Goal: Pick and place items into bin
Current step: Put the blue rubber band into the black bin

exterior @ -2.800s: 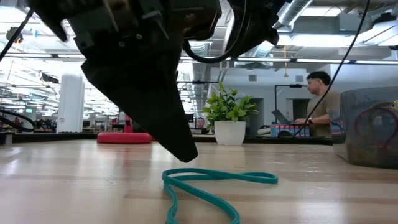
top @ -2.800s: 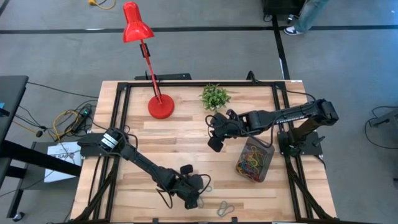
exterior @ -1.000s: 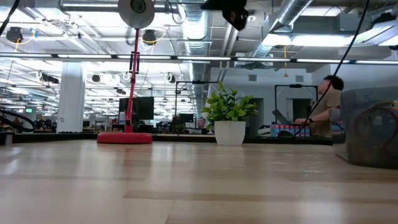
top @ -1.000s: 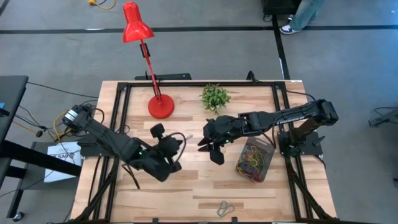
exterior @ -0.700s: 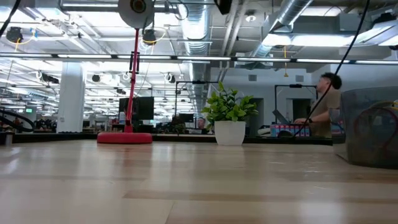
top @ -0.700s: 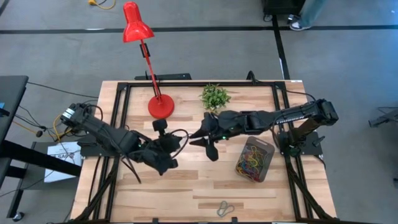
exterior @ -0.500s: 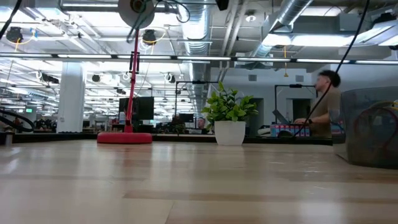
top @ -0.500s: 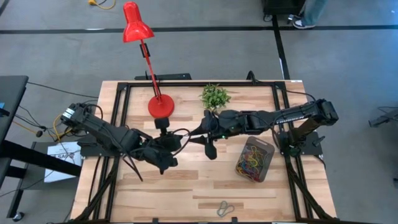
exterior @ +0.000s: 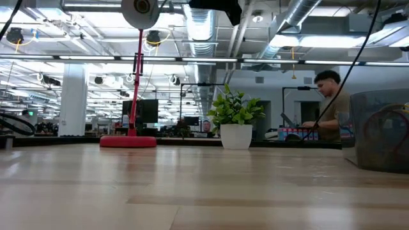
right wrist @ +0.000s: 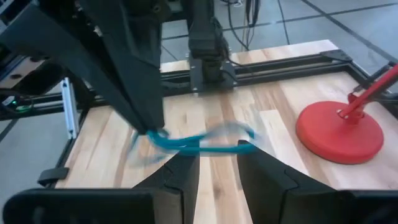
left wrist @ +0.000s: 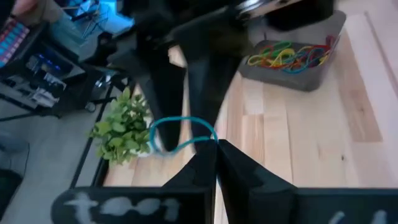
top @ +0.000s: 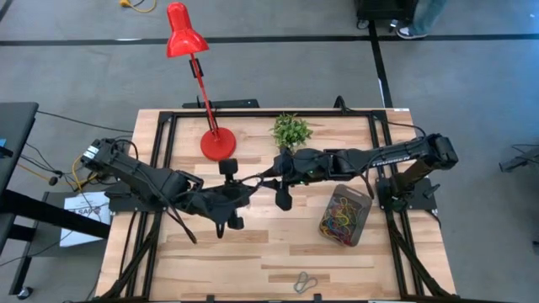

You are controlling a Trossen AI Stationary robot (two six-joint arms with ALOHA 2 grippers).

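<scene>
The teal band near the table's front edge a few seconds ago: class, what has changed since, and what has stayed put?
The left gripper, shut on the teal band, has lifted it off the front edge to mid-table. The right gripper, open, has swung left to meet it. The bin, lamp, plant and grey band stayed put.

Even, bright overhead light on the high view, shadows soft and short under both arms; low view looks into rows of ceiling lights (exterior: 96,61), glaring white, tabletop (exterior: 192,191) near the lens soft and out of focus; left wrist view is smeared, the right gripper a dark blur, teal loop (left wrist: 180,134) just in front of it fuzzy; right wrist view, loop streaked ahead of the right gripper (right wrist: 217,163), red lamp base (right wrist: 339,132) sharper.
</scene>
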